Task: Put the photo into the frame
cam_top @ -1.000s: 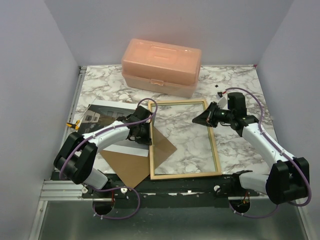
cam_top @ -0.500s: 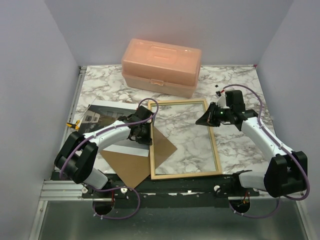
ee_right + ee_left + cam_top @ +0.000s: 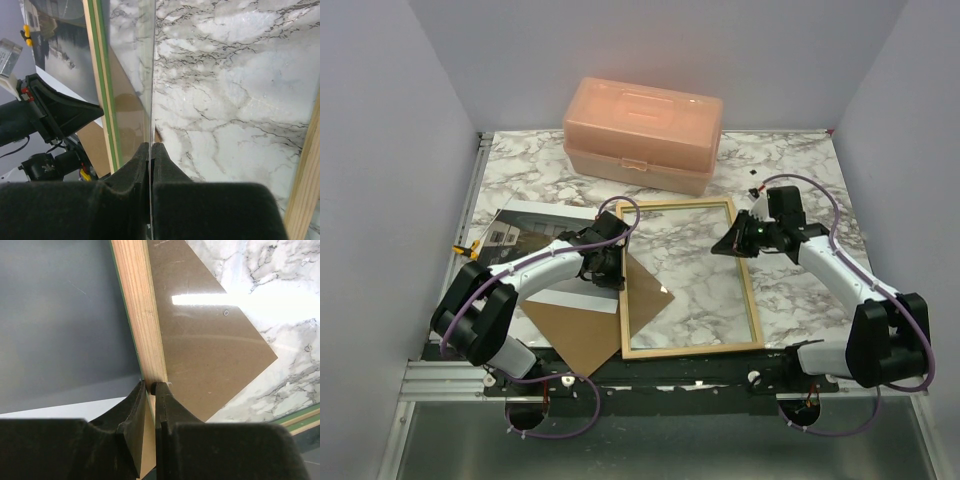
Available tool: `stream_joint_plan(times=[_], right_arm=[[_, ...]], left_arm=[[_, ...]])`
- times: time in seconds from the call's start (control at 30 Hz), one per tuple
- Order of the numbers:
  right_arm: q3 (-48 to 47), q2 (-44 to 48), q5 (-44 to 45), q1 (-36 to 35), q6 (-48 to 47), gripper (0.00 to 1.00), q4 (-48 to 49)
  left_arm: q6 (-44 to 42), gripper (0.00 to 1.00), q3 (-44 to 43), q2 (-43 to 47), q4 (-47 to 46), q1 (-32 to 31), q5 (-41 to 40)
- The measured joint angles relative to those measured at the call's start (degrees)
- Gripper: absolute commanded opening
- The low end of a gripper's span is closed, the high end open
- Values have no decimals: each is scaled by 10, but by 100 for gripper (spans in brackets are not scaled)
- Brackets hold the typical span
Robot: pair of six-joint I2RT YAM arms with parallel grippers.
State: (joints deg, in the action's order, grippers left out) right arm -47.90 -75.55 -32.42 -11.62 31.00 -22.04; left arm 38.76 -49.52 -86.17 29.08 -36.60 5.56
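Change: the right arm's wrist sits a little lower and closer over the frame (image 3: 690, 349) than a second ago, with its elbow moved slightly inward. A new glare spot shows on the glass (image 3: 690, 265) above the board (image 3: 575, 330) corner, so the pane has tilted slightly. Left arm as before

Right fingers (image 3: 134, 167) are closed flat on the right edge of the glass, which runs edge-on between them. Left fingers (image 3: 131, 412) pinch the frame's left rail, pale wood side up, steadying it on the counter (image 3: 530, 165)

Reading: the glass is being worked at the frame. Cannot tell whether it is coming out or being seated. Either way the photo step is not begun

Photo (image 3: 520, 222): flat and face up on the counter, left of the frame, mostly under the left arm. Its near edge overlaps the board; which lies on top is unclear. No part of it is in the frame

Around: one board corner reaches under the frame's left rail and shows through the glass. The box (image 3: 642, 133) stands behind the frame, not touching it

In the way: the left arm lies across the photo, the board overlaps both photo and frame, and both sets of fingers are occupied. One must let go before the photo can be picked up
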Motion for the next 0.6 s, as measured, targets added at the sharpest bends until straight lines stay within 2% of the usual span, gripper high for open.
stream_joint_plan(times=[0.6], right_arm=[[29,-40,28,-1,-42,50,14]], left_arm=[[-4,12,-6,-5,2,-7,-6]])
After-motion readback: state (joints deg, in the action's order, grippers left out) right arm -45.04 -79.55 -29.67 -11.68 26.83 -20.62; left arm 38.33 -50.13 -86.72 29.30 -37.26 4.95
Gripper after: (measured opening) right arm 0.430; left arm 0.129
